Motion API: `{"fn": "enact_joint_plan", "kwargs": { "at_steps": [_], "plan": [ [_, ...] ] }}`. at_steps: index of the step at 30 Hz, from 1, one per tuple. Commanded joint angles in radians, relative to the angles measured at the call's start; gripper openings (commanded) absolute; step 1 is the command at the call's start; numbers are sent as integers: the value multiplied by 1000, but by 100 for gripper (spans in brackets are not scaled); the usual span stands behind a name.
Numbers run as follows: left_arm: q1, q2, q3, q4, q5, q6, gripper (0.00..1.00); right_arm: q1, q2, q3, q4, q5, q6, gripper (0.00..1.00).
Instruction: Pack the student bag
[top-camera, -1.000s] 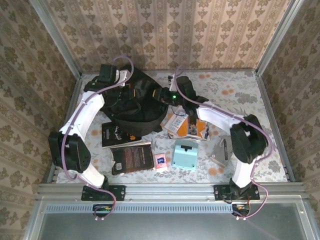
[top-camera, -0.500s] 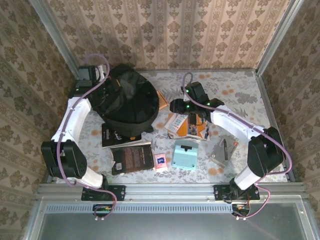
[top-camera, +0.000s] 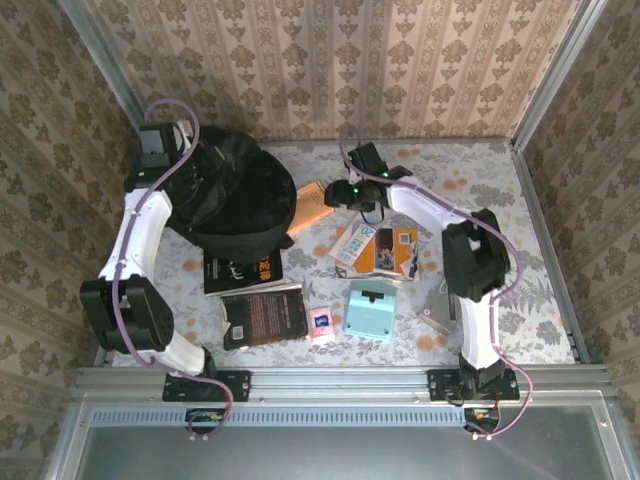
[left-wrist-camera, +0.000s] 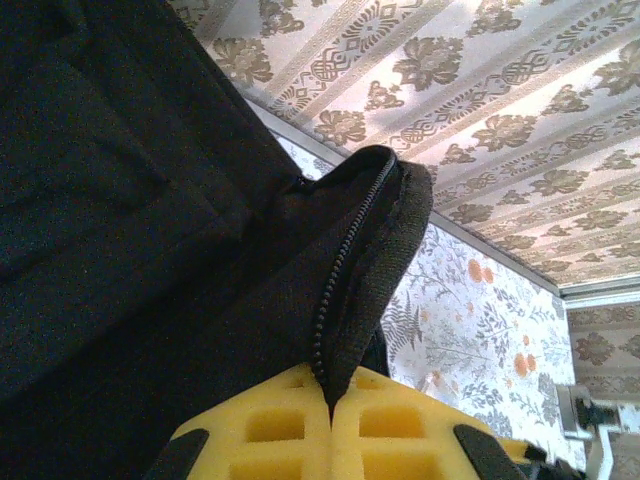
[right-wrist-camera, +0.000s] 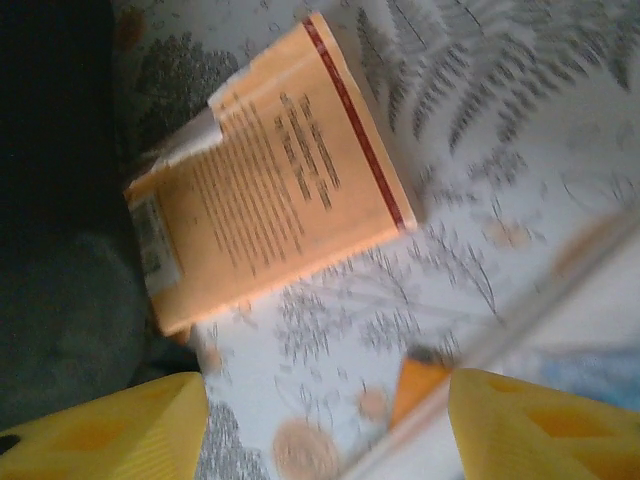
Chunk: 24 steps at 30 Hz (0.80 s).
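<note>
Top external view: the student bag (top-camera: 240, 205), a large black soft fabric backpack, is seen slumped at the far left of the floral-patterned table (top-camera: 480, 190). Its rounded bulk is nearest the left wall.

In the left wrist view the left gripper (left-wrist-camera: 330, 425) is shown clamped fully on the bag's zip edge (left-wrist-camera: 350, 260), with black fabric pinched between its yellow pads (left-wrist-camera: 270, 440). In the right wrist view the right gripper (right-wrist-camera: 325, 420) is shown spread wide with nothing held. It hovers above a flat orange paperback book (right-wrist-camera: 270, 215) that lies just beside the bag, one corner against the dark fabric.

The step in hand is judged to be the pick-up of that book for loading. It would best be taken across its narrow width, at the end away from the bag, so that no fabric is caught between the fingers. The clamp on the zip edge should be kept firm and raised so that the mouth is held open. The book could then be fed in end first.

The bag's long axis is judged to run from the far-left corner toward the table's middle. The pinched top end points far-left and the base near-right, though the soft folds make this uncertain.
</note>
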Motion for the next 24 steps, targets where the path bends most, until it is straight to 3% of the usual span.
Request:
{"fn": "enact_joint_plan", "kwargs": {
  "at_steps": [1,4,7,11,15,24],
  "plan": [
    [0,48,38,15,-7,-10,0,-1,140,208,-135,4,-77,69],
    [-25,86,34,16,8,0,0,-6,262,408,-254,26,-98,70],
    [-71,93,27,-5,2,45,0,-1,247,405,-295,96,-75,70],
    [-117,86,-17,9,-5,54,0,3,63,151,-213,164,-7,69],
    [-157,108,-60,56,34,35,0,-51,-139,-164,-35,118,65,68],
    [-271,182,-61,68,45,52,0,-136,-174,-439,150,-57,218,68]
  ]
}}
